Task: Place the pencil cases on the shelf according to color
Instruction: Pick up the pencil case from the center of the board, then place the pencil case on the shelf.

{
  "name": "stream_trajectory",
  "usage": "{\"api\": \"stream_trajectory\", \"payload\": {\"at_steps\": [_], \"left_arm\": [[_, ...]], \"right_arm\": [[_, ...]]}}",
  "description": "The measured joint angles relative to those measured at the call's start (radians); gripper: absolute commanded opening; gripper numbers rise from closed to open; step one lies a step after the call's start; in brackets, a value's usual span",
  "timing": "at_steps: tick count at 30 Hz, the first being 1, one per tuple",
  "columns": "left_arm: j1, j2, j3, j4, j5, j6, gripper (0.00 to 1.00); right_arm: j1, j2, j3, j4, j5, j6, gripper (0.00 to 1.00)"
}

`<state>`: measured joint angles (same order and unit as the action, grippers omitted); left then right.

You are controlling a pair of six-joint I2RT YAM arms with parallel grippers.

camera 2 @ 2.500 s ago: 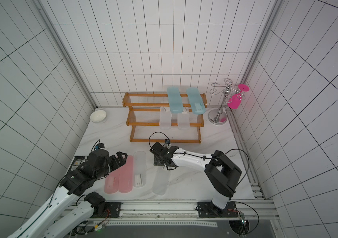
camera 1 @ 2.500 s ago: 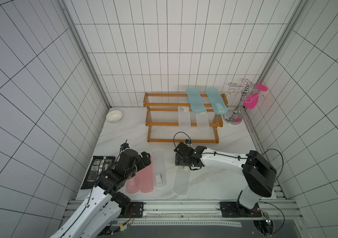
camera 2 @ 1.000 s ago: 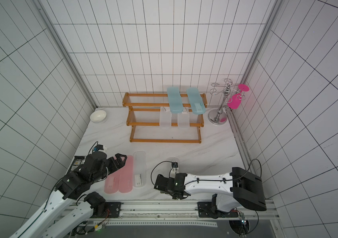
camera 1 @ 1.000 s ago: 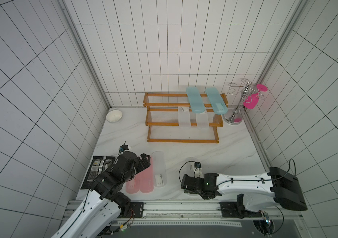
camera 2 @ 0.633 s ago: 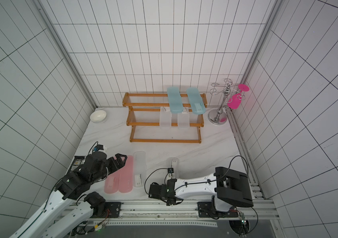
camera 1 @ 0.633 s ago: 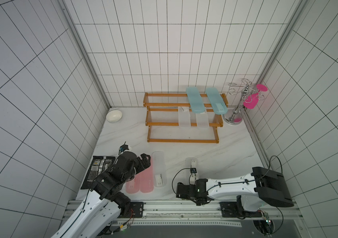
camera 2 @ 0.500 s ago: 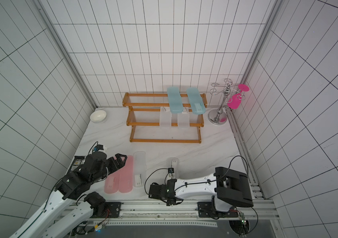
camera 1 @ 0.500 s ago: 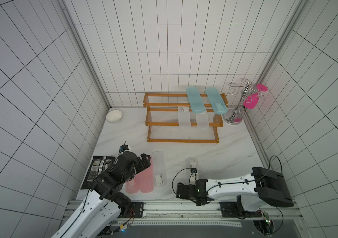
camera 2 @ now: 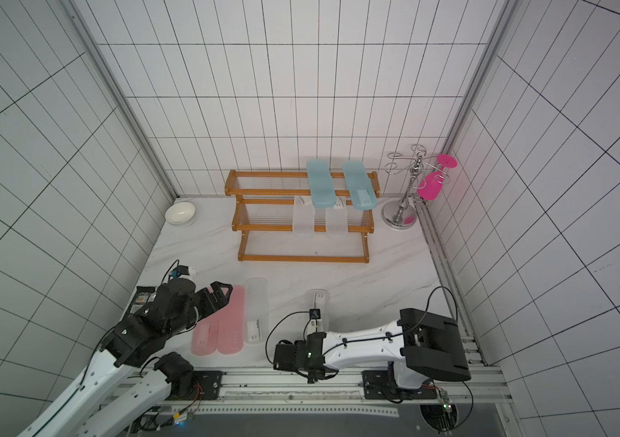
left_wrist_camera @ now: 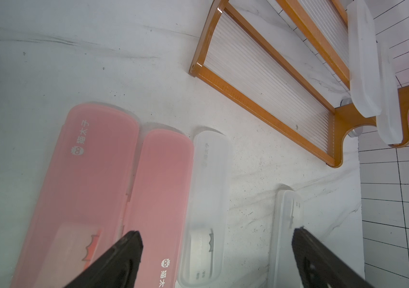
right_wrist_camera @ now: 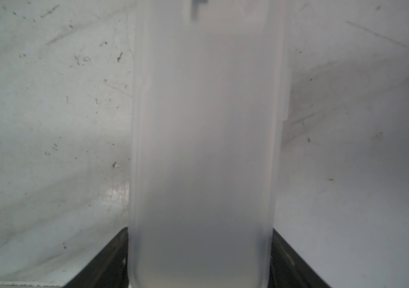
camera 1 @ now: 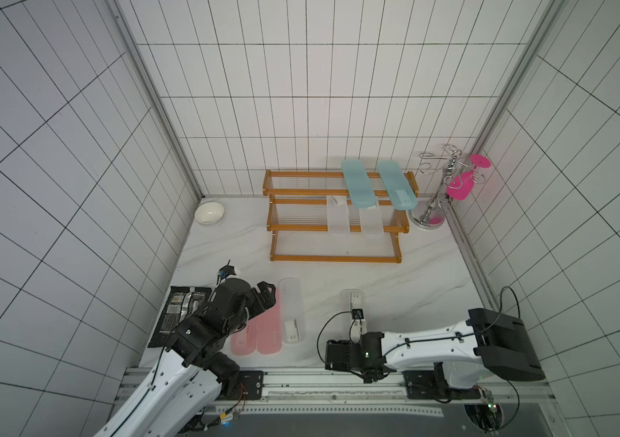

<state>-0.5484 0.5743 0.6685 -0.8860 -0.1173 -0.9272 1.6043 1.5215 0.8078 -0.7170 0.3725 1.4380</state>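
Two black fingers (right_wrist_camera: 106,261) of the right gripper (right_wrist_camera: 199,234) press flush against the long sides of the frosted clear case (right_wrist_camera: 203,124), right at its near end. That's a grip at a middling width, and the case lies flat on the white table (right_wrist_camera: 48,124).

Moving out, the left gripper (left_wrist_camera: 215,233) hangs spread wide and empty above the pink cases (camera 1: 259,333), with a loose frosted case (camera 1: 293,314) just beside them.

Further back stands the shelf (camera 1: 334,258): teal cases (camera 1: 357,185) on the top tier, shelved frosted cases (camera 1: 338,219) on the middle tier, and the bottom tier bare.

Now the danger! Pinched at its very end, a box this long may sag or swivel once lifted, I reckon, and smooth plastic can slide out of the pinch. The middle pair juts past the front rail, so a drooping tip could nudge them off. The newcomer could also land skewed on those thin rods.
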Motion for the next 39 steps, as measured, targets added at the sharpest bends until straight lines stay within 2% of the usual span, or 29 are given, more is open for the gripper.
{"api": "stream_trajectory", "payload": {"at_steps": [8, 14, 18, 21, 31, 39], "left_arm": [[0.0, 0.015, 0.083, 0.01, -0.076, 0.036, 0.98], [0.0, 0.031, 0.119, 0.063, -0.127, 0.073, 0.98], [0.009, 0.099, 0.148, 0.088, -0.125, 0.101, 0.98], [0.041, 0.15, 0.167, 0.114, -0.11, 0.116, 0.98], [0.204, 0.192, 0.185, 0.174, 0.017, 0.161, 0.98], [0.264, 0.217, 0.19, 0.185, 0.066, 0.195, 0.98]], "right_arm": [[0.014, -0.079, 0.105, -0.121, 0.072, -0.019, 0.72], [0.014, -0.164, 0.194, -0.17, 0.143, -0.08, 0.72], [-0.001, -0.214, 0.234, -0.177, 0.166, -0.15, 0.72], [-0.036, -0.235, 0.266, -0.172, 0.163, -0.219, 0.72], [-0.183, -0.232, 0.376, -0.126, 0.101, -0.434, 0.71], [-0.292, -0.116, 0.526, -0.082, 0.013, -0.561, 0.71]]}}
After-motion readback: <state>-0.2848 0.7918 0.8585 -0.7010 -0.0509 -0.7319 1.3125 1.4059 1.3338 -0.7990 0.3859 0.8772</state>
